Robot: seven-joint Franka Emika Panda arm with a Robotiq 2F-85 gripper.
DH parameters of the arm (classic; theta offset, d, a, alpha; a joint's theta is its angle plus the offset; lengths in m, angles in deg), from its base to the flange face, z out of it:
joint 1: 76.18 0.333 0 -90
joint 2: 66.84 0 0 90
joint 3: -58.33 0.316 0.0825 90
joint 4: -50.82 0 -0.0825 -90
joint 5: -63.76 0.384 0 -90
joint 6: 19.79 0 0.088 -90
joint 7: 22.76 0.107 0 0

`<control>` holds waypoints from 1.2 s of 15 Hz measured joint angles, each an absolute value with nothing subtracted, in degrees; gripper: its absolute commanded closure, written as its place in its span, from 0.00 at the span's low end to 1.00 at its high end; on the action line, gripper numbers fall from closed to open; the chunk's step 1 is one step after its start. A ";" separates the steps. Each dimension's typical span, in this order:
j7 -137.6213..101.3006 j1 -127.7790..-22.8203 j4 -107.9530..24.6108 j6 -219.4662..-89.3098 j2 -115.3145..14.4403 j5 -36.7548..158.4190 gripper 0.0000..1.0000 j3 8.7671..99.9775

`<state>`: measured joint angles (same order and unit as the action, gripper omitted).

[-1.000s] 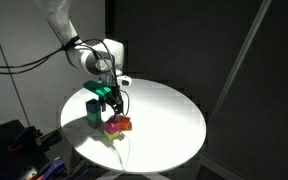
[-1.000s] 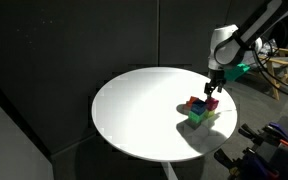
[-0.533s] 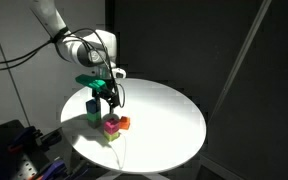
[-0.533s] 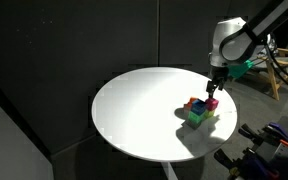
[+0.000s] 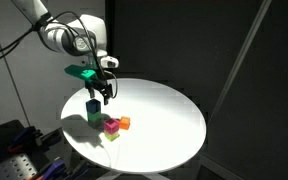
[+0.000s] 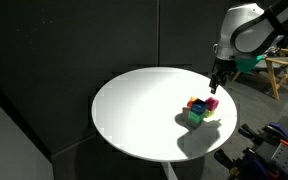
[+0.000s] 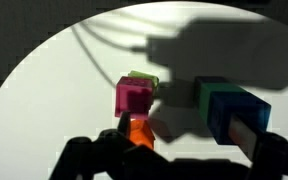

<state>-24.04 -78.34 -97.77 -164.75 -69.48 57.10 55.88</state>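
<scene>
Spread wide and empty, the tool (image 5: 102, 96), hanging just above a tight cluster of blocks on the round white worktop (image 5: 174, 120); nothing between its fingers, only clear air down to the blocks. Straight below in the wrist view, the magenta block (image 7: 134, 97), seated on a yellow-green block (image 7: 144, 79) and so raised; orange block (image 7: 139, 131) touching it on the near side; blue block (image 7: 227, 108) to the right, seemingly atop a green block (image 5: 92, 118) and hence tallest. Cluster close to the worktop's edge in both exterior views, probably for easy reach.
</scene>
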 measured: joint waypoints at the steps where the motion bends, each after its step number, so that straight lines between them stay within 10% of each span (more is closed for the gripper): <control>1: -23.49 -78.34 -98.34 -164.70 -70.56 57.13 0.00 56.13; 18: -22.11 -77.03 -99.96 -156.15 -76.75 61.21 0.00 57.96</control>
